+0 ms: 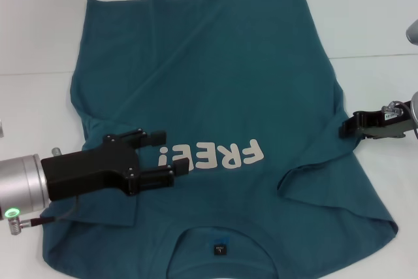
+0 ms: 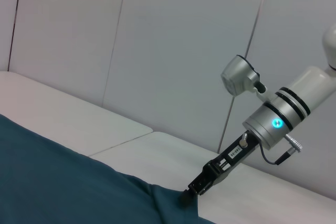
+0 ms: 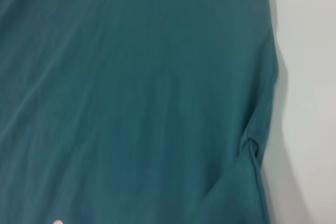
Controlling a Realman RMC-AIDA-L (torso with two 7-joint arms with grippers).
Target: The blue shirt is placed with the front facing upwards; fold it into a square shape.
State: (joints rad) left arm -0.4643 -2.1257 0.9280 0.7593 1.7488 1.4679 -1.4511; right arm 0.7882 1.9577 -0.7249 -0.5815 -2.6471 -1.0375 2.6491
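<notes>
The blue shirt (image 1: 215, 109) lies flat on the white surface (image 1: 372, 17), front up, collar toward the robot and hem at the far side; the white "FREE!" lettering (image 1: 212, 156) reads upside down from the head view. Both sleeves are already turned inward onto the body, which narrows the cloth toward a rectangle, probably the reason for doing them first.

Left claw (image 1: 164, 156): raised well above the chest, beside the "!" end of the lettering, fingers spread with a clear gap between them, pinching nothing. Judged to be either just clear of the folded left sleeve or lining up for the next grasp.

Right claw (image 1: 345, 129): at the shirt's right edge, tip touching the cloth where the side seam puckers (the left wrist view shows the same, right claw (image 2: 195, 188) nosing into a small ridge of fabric). Cannot tell whether its fingers are pressed together on the cloth or not.

Right wrist view: only shirt body and its bunched edge against bare surface.

Remaining, by judgement: the lengthwise folds to make the square.
</notes>
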